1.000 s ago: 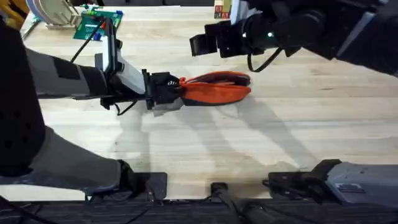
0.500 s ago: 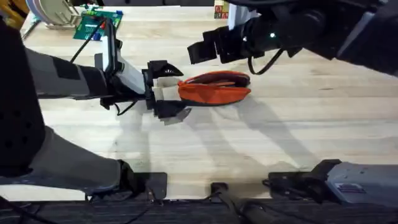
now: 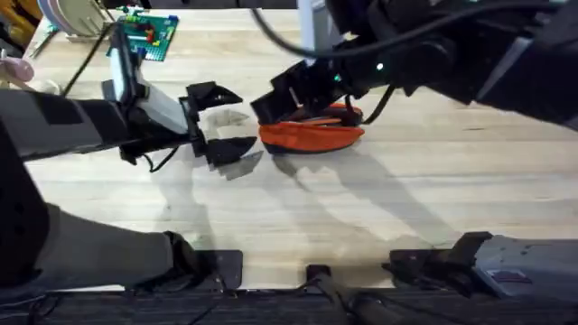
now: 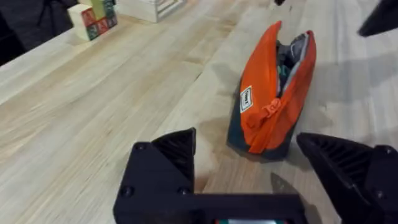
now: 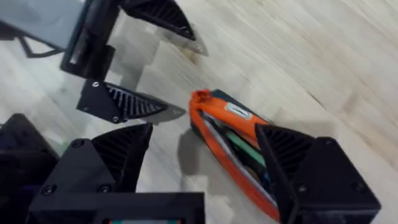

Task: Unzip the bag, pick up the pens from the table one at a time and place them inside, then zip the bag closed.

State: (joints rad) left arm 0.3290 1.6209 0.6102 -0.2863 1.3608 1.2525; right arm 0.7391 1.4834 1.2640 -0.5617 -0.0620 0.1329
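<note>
We've got the soft orange fabric pouch (image 3: 312, 132) lying mid-table on the light wooden plank tabletop (image 3: 406, 199), partly unzipped. Left gripper (image 3: 226, 122) gapes just beside it; right gripper (image 3: 289, 95) hovers over it, spread wide.

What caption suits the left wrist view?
Open black left gripper facing a soft orange fabric pouch, partly unzipped, on the light wooden table.

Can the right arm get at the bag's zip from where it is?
Probably yes. The right tool hangs open just above the bag, its zip gaping beneath it; the left tool stands open off to the side, apart from the bag.
</note>
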